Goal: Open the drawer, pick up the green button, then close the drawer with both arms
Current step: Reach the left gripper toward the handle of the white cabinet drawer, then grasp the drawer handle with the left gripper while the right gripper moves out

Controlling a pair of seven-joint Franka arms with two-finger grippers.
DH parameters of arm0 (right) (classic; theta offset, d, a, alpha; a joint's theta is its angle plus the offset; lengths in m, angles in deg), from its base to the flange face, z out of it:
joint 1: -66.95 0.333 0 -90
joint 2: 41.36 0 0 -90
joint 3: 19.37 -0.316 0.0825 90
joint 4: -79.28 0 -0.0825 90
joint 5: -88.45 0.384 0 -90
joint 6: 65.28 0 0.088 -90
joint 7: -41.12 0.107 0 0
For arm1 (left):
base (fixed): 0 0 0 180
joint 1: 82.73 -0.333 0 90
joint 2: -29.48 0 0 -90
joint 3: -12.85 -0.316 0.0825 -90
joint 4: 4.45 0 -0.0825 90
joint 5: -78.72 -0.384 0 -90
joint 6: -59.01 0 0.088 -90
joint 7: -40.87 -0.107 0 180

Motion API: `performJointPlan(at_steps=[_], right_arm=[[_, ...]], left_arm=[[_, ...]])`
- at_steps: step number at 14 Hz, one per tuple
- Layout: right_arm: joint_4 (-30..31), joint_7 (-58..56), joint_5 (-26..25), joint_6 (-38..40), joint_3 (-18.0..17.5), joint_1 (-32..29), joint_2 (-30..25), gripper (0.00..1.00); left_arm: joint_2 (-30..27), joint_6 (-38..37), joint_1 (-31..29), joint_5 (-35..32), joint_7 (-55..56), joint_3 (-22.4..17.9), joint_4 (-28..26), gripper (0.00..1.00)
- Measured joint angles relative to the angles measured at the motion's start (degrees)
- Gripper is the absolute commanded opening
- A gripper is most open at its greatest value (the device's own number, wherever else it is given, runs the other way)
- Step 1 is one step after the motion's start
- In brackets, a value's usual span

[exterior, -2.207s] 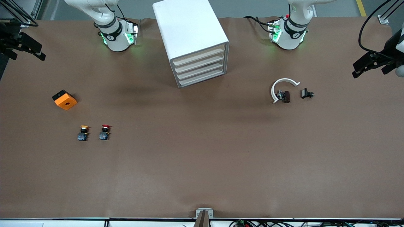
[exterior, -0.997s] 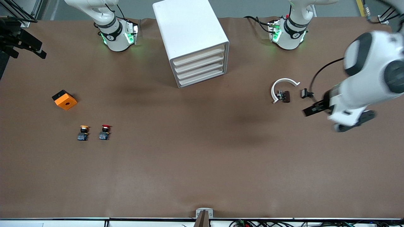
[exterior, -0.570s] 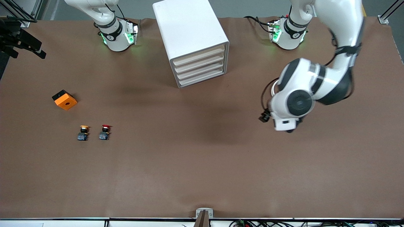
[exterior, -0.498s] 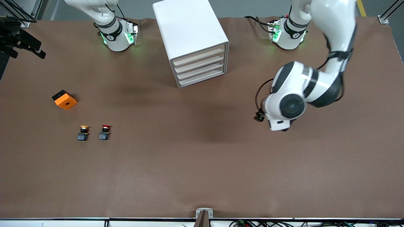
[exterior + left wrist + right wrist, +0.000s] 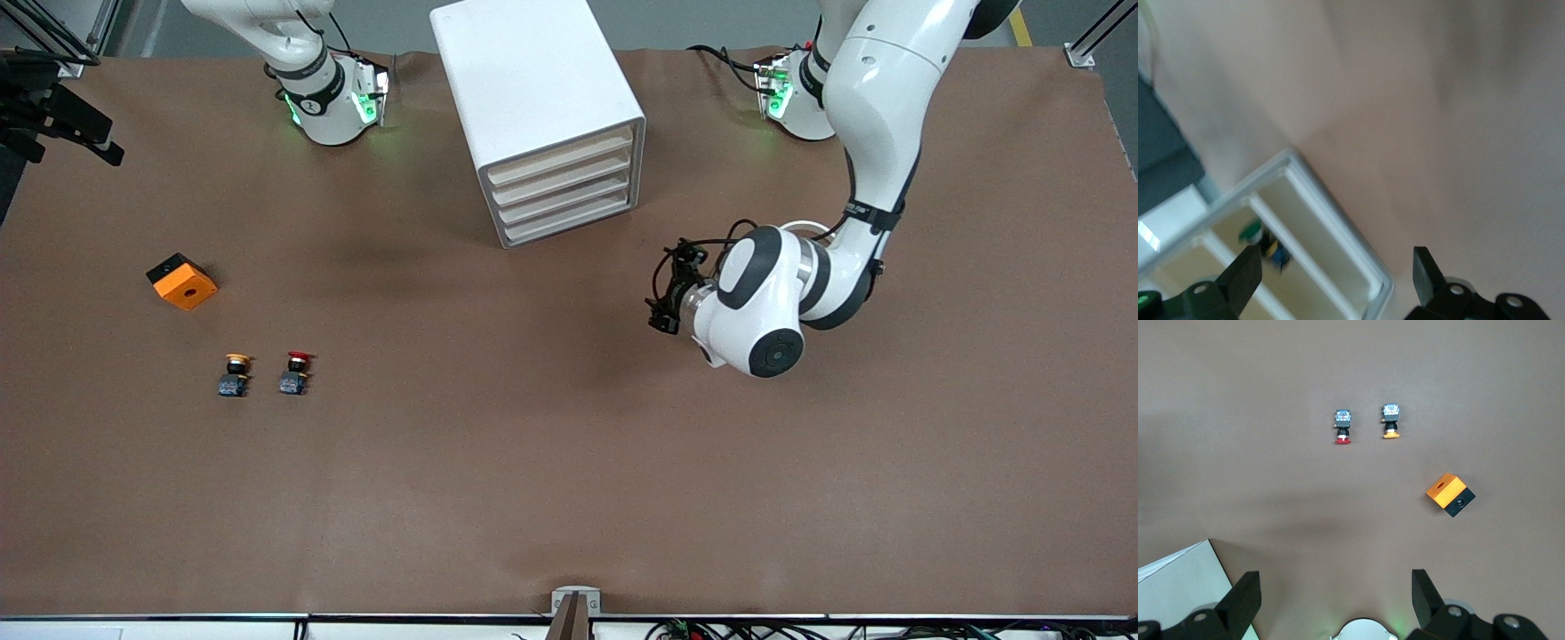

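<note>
White left arm (image 5: 876, 80) nearer cabinet (image 5: 544, 116).

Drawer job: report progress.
Done: nothing; the white cabinet's pale beige third drawer is shut, the green-capped push button inside. In hand: the left gripper, jaws open, hovers over the table before the cabinet; the right gripper waits at its end of the table. Left: open, take, close.

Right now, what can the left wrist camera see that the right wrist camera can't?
Only the left wrist view shows the front of the white cabinet with a green button tucked inside it. Only the right wrist view shows the red button, the yellow button and the orange box. Both show the brown table and part of the cabinet, and each shows its own arm's open, empty pincer: the left pincer and the right pincer.
</note>
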Motion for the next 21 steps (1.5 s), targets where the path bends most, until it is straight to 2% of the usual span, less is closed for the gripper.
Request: performJointPlan(at_steps=[2,6,7,10,13,17,20,21], right_arm=[[0.23,0.0,-0.05,-0.05,0.01,-0.02,2.16,1.0],[-0.22,0.04,-0.1,-0.76,0.08,-0.18,8.28,1.0],[-0.57,0.0,-0.11,-0.88,0.09,-0.2,9.63,1.0],[-2.16,-0.9,-0.15,-0.89,0.09,-0.35,12.58,1.0],[-2.65,-1.4,-0.15,-0.71,0.09,-0.65,13.6,1.0],[-2.65,-1.84,-0.16,-0.55,0.17,-1.83,14.05,1.0],[-2.68,-1.93,-0.16,-0.58,0.27,-2.9,14.3,1.0],[-2.68,-1.52,-0.16,-0.58,0.28,-2.93,14.36,1.0]], left_arm=[[1.86,2.23,1.37,5.6,0.65,0.0,0.01,1.0],[5.06,5.55,5.3,7.62,4.52,0.01,0.07,1.0],[5.82,6.7,5.98,8.62,4.69,0.01,0.08,0.88],[8.15,8.5,6.46,12.2,5.38,-0.06,0.09,0.92],[9.98,8.52,6.41,15.02,14.12,-0.21,0.15,0.91],[11.76,8.08,8.72,17.77,23.15,0.1,0.51,0.83],[11.8,4.91,11.12,19.19,27.36,0.17,1.39,0.83],[11.8,3.55,11.41,19.44,27.96,0.17,1.79,0.79]])
